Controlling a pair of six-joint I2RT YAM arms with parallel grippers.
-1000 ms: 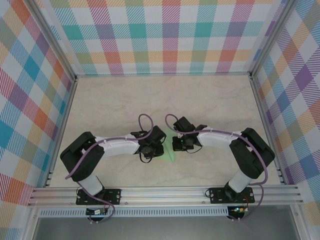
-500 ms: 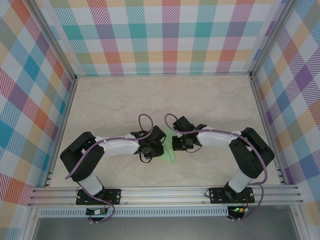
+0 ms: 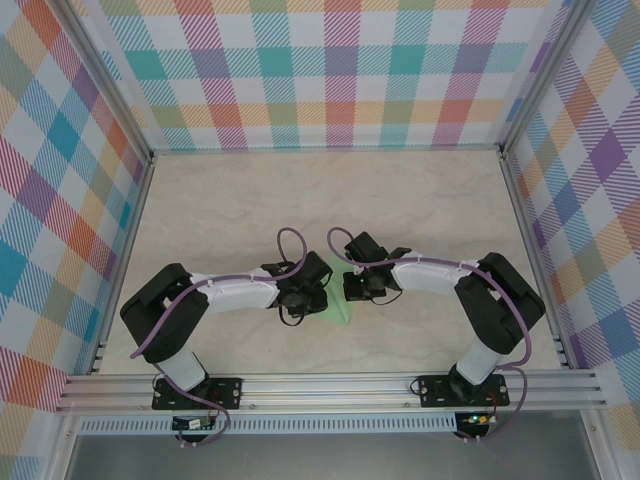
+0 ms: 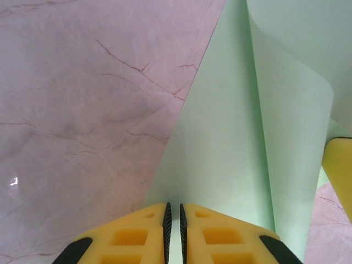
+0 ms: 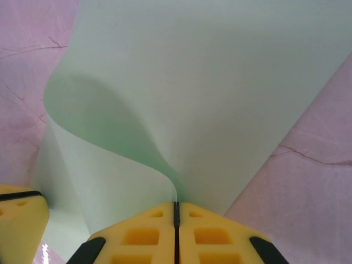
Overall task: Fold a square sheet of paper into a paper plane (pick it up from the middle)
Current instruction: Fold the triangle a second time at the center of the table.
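Left tool [image 4: 173, 220] slightly open over it, right tool [image 5: 176, 220] pinches thin mint-green paper sheet [image 3: 343, 310] part-curled on pale marbled desk [image 3: 300, 200]; uneven pull could tear it or skew the crease.

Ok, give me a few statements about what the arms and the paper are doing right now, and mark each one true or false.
1. The left gripper and the right gripper are each closed on an edge of the paper. False: only the right one is; the left one is slightly open over the paper.
2. The paper lies completely flat on the table. False: part of it curls up and over in a loose bend.
3. The paper is pale green. True.
4. The paper sits in the far left corner of the table. False: it is between the two grippers, around the middle and toward the near side.
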